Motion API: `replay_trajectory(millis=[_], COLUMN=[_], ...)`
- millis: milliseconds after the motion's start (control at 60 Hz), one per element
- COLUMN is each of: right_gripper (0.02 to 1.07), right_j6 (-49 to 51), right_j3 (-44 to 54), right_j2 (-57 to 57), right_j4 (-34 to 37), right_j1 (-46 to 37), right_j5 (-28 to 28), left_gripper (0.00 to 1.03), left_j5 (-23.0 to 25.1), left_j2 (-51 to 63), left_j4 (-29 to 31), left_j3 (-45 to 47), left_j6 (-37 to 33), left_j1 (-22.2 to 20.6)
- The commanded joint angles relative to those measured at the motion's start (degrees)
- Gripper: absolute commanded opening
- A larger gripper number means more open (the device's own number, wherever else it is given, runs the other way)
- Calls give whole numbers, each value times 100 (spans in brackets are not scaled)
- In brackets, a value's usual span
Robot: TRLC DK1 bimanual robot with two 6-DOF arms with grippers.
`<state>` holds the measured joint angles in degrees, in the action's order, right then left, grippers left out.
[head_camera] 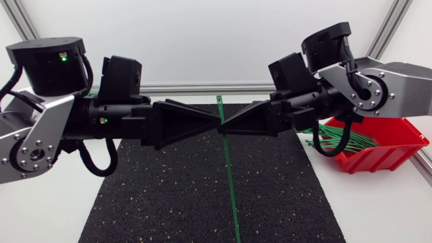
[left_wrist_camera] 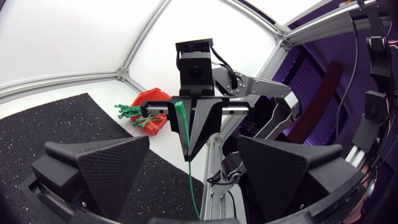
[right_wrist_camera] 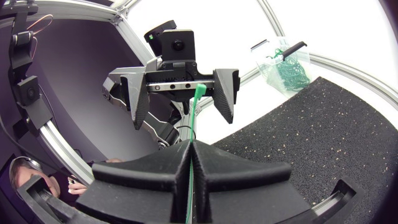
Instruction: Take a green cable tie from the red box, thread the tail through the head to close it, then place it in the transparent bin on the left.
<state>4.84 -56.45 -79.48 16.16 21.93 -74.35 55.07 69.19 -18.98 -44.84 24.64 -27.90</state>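
Right gripper (head_camera: 229, 125), clamped on the tie (head_camera: 231, 196), faces the left gripper (head_camera: 210, 125) tip to tip above the mat (head_camera: 169, 196); box (head_camera: 385, 158) just right of the mat (head view). Left wrist view: own fingers (left_wrist_camera: 99, 168) spread wide, tie hanging ahead. Right wrist view: bin (right_wrist_camera: 283, 62) beyond the left gripper.

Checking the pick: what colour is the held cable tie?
Green; the cable tie shows best in the right wrist view.
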Motion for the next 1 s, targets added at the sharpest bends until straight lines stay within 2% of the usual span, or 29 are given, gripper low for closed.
replay_trajectory(millis=[0, 100, 283, 417, 583, 733, 800, 850, 983], right_gripper=[8, 8, 8, 8, 8, 8, 8, 8, 8], right_j6=[-256, -405, -1029, -1108, -1108, -1108, -1108, -1108, -1108], right_j3=[187, 195, 389, 459, 485, 494, 494, 494, 512], right_j2=[-6, -76, -111, -67, -94, -111, -111, -111, -111], right_j4=[-140, -351, -1151, -1265, -1291, -1309, -1309, -1317, -1344], right_j1=[-84, -110, -93, -58, -14, 21, 39, 48, 65], right_j5=[-27, -18, 8, 34, 52, 69, 87, 87, 105], left_gripper=[99, 98, 93, 80, 56, 54, 42, 37, 35], left_j5=[48, 48, 48, 13, -5, -5, -14, -40, -75], left_j2=[183, 209, 244, 323, 385, 376, 376, 376, 438], left_j4=[-185, -202, -334, -422, -440, -448, -448, -448, -457], left_j3=[-262, -262, -280, -289, -289, -280, -297, -297, -315], left_j6=[313, 366, 515, 594, 629, 629, 647, 647, 647], left_j1=[-31, -31, -31, -22, -31, -58, -75, -102, -146])
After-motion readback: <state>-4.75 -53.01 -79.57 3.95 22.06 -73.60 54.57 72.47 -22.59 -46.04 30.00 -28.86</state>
